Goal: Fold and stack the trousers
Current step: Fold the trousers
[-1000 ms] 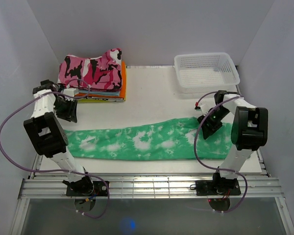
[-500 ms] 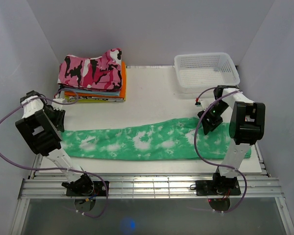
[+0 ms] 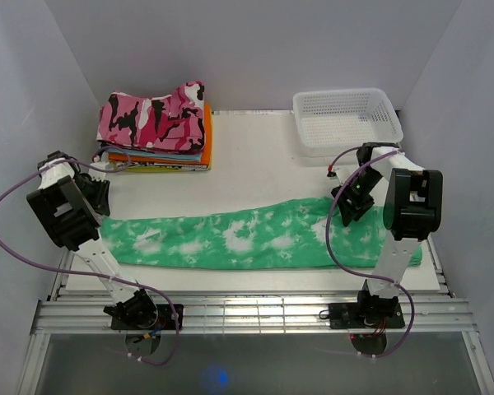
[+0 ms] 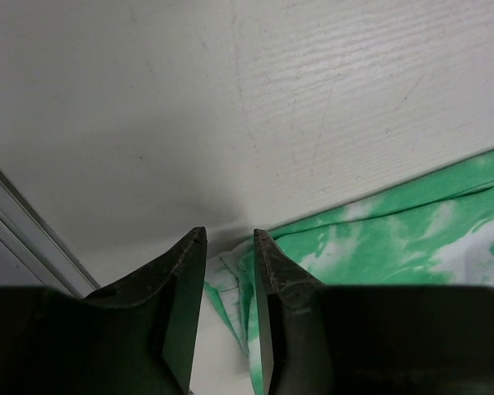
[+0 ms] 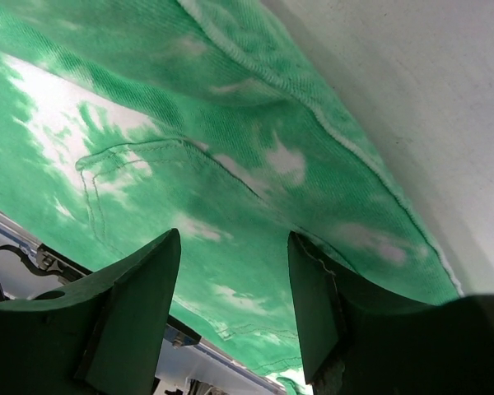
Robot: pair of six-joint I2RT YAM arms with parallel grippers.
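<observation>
The trousers lay flat across the table, their long axis running side to side, leg ends to the left and the wider waist end to the right. And there was the left gripper, right down at the leg ends, its fingers drawn to a narrow gap with the cloth's edge showing just inside it, though no pinch on the fabric could be made out. Over on the other side the right gripper hung above the waist end, fingers spread wide and green cloth filling the space between them, nothing held. Each arm had its own end of the garment, so a fold end to end looked likely, with the left nearer to a grab.
</observation>
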